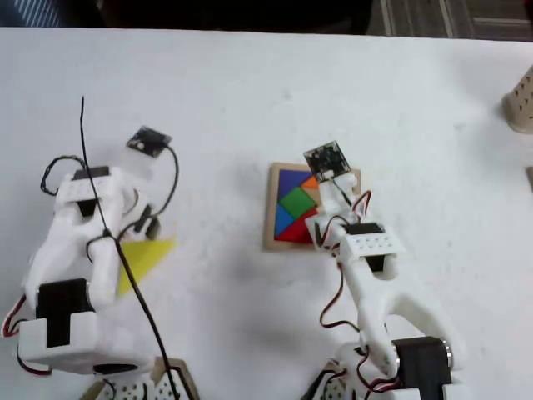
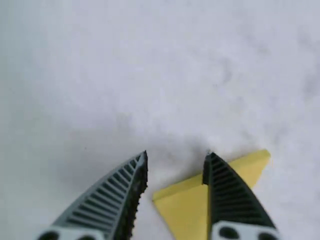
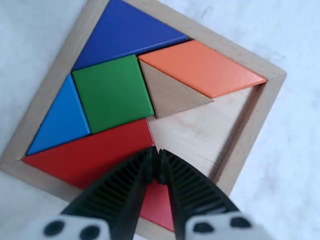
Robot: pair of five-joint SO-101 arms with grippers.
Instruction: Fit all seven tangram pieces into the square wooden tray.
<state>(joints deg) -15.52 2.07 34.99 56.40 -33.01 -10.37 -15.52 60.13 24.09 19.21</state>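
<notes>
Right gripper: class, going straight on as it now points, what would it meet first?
Most likely the red triangle in the wooden tray; the shut right gripper hangs over its edge, beside the bare gap. Depth is unclear.

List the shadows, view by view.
High view: soft shadow on the table beside the wooden tray. Left wrist view: dim patch ahead of the left claw and yellow triangle. Right wrist view: the rim shades the tray's bare gap.
</notes>
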